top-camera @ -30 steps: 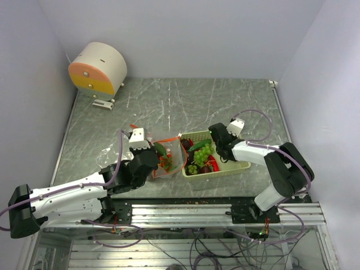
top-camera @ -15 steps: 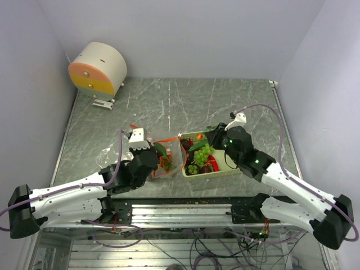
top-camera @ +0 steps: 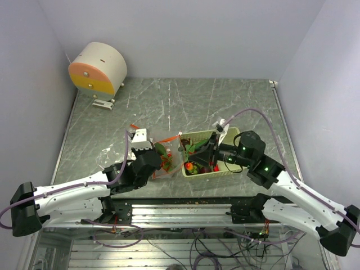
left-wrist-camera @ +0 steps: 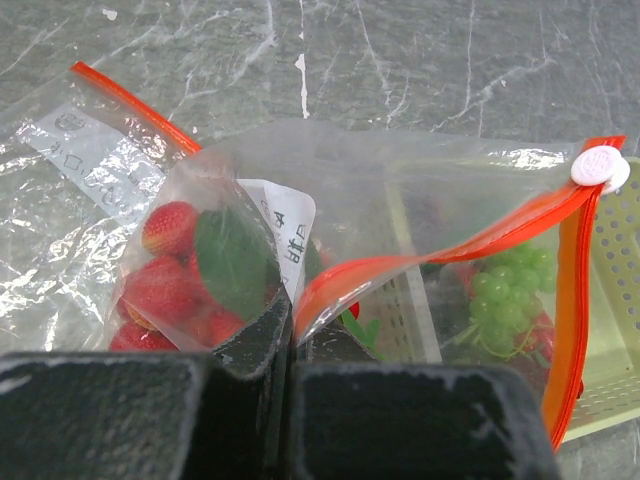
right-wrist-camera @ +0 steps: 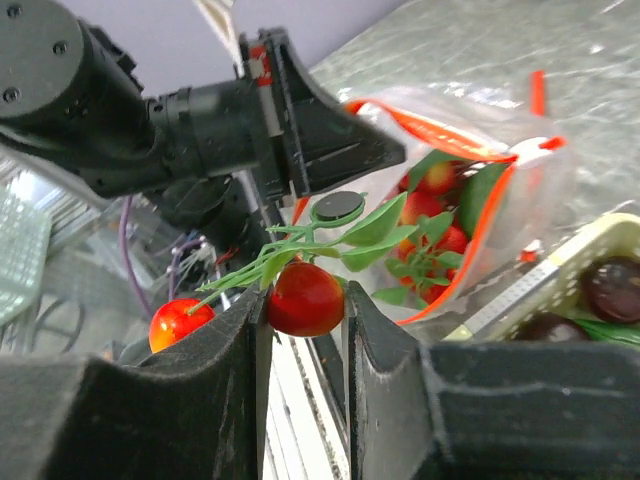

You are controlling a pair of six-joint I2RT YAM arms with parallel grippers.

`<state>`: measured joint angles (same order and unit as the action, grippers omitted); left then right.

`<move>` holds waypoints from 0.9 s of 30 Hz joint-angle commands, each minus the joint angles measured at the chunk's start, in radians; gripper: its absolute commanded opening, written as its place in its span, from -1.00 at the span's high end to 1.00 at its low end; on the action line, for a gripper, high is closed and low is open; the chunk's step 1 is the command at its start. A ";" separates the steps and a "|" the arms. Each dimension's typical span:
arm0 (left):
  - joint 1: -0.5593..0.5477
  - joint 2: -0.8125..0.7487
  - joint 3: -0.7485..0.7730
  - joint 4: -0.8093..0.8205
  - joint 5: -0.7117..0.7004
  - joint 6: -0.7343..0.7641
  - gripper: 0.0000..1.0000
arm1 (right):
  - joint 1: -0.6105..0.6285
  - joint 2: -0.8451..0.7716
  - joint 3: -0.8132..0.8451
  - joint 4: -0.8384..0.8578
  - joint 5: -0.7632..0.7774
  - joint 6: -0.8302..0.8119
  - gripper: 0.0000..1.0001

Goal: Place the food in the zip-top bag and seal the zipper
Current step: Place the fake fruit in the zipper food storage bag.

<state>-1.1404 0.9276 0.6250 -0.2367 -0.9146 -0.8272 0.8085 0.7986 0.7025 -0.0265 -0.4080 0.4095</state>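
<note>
Seen from above, the right gripper (top-camera: 199, 161) has swung in to the left end of the pale green basket (top-camera: 232, 137) and carries a red fruit (top-camera: 192, 167), close to the zip-top bag (top-camera: 174, 151) that the left gripper (top-camera: 157, 162) holds. In the left wrist view, the jaws are pressed together on the bag's mouth at the orange zipper (left-wrist-camera: 440, 250), with strawberries (left-wrist-camera: 168, 228) inside and grapes (left-wrist-camera: 505, 290) in the basket behind. In the right wrist view, the jaws clamp the round red fruit with its leafy stem, and the open bag lies just beyond.

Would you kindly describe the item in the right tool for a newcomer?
Find the pale green plastic basket beside the clear zip-top bag. Over its bag-side end, the right tool pinches a round red fruit on a leafy green stem, the only food gripped, not lying in a container.
</note>
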 commanded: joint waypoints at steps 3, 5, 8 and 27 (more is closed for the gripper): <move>-0.003 0.001 0.024 0.003 0.002 -0.006 0.86 | 0.014 0.118 -0.019 0.099 -0.109 -0.016 1.00; -0.003 0.001 0.027 0.003 0.002 -0.003 0.86 | 0.020 0.165 -0.009 0.108 -0.069 -0.015 1.00; -0.003 0.004 0.025 0.015 0.003 0.002 0.86 | 0.032 0.248 0.018 0.121 0.022 -0.005 0.90; -0.003 0.024 0.017 0.023 0.013 -0.001 0.86 | 0.130 0.284 0.128 0.010 0.430 -0.015 -0.78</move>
<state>-1.1404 0.9501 0.6254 -0.2356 -0.9077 -0.8265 0.9375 1.1706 0.8097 0.0322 -0.0864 0.4046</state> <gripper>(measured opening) 0.075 0.887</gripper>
